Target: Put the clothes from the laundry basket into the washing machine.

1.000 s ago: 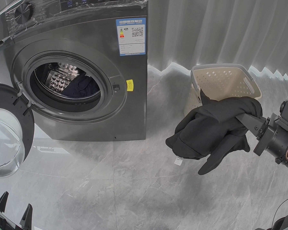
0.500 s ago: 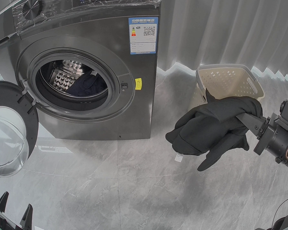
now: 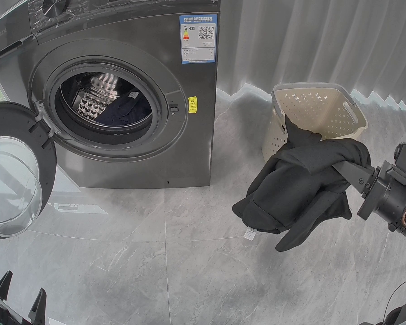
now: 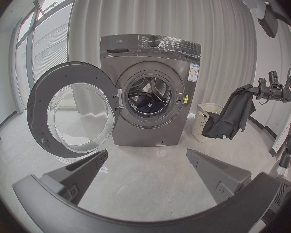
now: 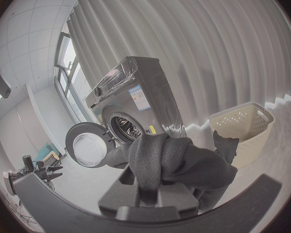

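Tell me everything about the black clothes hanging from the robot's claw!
The black garment looks like soft, thick knit fabric, crumpled and bunched. The right claw is shut on its upper folds, so it hangs in the air above the grey floor, close by the cream laundry basket. A sleeve-like end dangles lowest, and a small white tag hangs from its lower edge. Whether it brushes the basket cannot be told.

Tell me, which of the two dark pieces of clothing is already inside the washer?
The dark navy garment lying in the steel drum. The black garment hangs outside, clamped in the right gripper.
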You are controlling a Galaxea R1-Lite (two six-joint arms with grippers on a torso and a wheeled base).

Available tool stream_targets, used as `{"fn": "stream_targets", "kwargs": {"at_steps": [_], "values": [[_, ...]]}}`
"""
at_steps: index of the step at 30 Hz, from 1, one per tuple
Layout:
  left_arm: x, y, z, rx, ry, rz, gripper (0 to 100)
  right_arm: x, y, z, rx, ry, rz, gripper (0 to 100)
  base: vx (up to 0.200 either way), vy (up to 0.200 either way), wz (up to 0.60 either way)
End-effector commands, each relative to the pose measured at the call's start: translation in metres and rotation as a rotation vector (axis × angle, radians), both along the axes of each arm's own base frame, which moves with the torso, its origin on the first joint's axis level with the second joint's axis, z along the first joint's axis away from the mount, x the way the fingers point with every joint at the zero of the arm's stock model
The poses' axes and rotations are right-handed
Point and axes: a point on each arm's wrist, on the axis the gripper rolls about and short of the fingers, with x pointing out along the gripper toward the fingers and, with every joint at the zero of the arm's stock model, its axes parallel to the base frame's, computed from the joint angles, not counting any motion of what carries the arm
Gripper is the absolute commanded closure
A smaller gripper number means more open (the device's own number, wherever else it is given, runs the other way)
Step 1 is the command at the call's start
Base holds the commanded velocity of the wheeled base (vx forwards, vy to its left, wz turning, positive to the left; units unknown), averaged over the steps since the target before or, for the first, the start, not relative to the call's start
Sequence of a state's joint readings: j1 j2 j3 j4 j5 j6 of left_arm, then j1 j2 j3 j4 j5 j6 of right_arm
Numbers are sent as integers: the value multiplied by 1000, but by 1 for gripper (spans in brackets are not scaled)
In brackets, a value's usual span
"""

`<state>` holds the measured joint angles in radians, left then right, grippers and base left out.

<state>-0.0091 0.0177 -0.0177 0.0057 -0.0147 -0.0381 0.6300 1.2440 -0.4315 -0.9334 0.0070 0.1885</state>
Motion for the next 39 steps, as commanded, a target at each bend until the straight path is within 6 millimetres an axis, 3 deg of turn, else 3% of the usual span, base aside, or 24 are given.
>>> {"fn": "stream_targets", "kwargs": {"at_steps": [1,22,39], "values": [[0,0,-5,0,-1,-1,0,0,0,0,0,0,0,100,0,200,0],[0,0,-5,-3,-1,1,0,1,1,0,-1,1,1,100,0,200,0],[0,0,-5,-3,-1,1,0,2,1,-2,-2,8,1,100,0,0,0]]}}
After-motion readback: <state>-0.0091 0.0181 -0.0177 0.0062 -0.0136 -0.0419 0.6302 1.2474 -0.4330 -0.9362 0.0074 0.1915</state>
